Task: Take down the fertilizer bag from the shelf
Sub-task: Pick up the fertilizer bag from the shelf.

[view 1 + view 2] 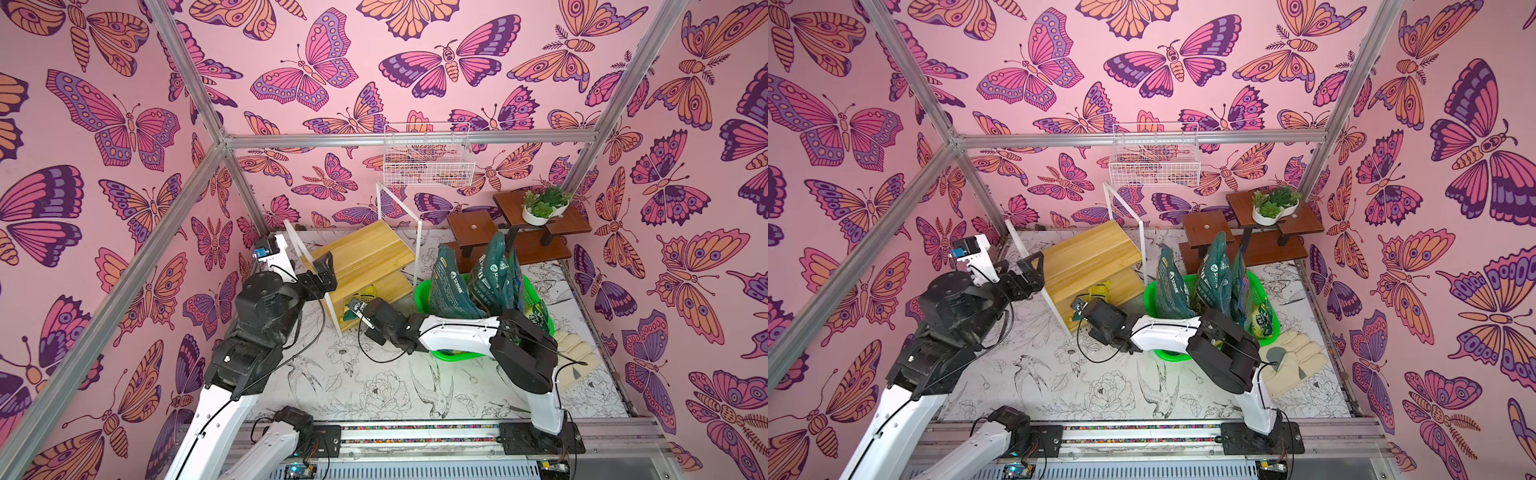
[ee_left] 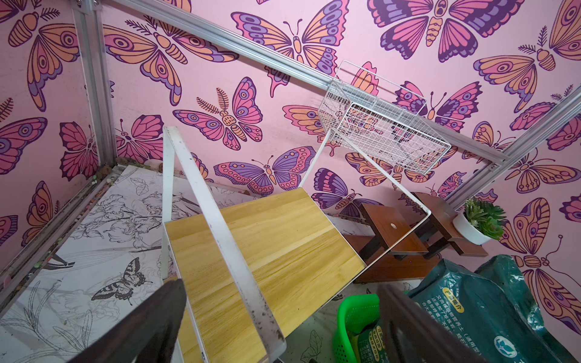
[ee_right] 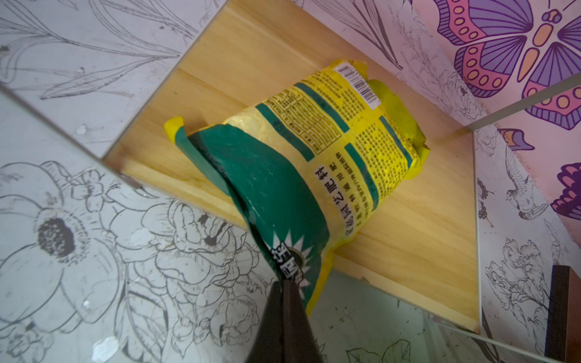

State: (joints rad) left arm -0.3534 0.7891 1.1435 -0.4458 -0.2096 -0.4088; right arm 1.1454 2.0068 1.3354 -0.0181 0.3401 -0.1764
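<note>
At a green corner of the fertilizer bag (image 3: pixel 330 151), the right gripper (image 3: pixel 287 279) was squeezed tight, pinching it. That yellow bag lay on the low board of the shelf (image 3: pixel 220 63), its corner past the edge. Up by the top board, the left gripper (image 2: pixel 283 287) had its fingers far apart, holding nothing.

The fertilizer bag (image 3: pixel 314 151) is yellow with dark green bands and black print. The shelf (image 1: pixel 365 253) has pale yellow wood-grain boards in a white frame. The desk (image 1: pixel 374 386) is white with black line-drawn flowers and birds; the walls (image 1: pixel 332 104) pink with purple-and-orange butterflies.
</note>
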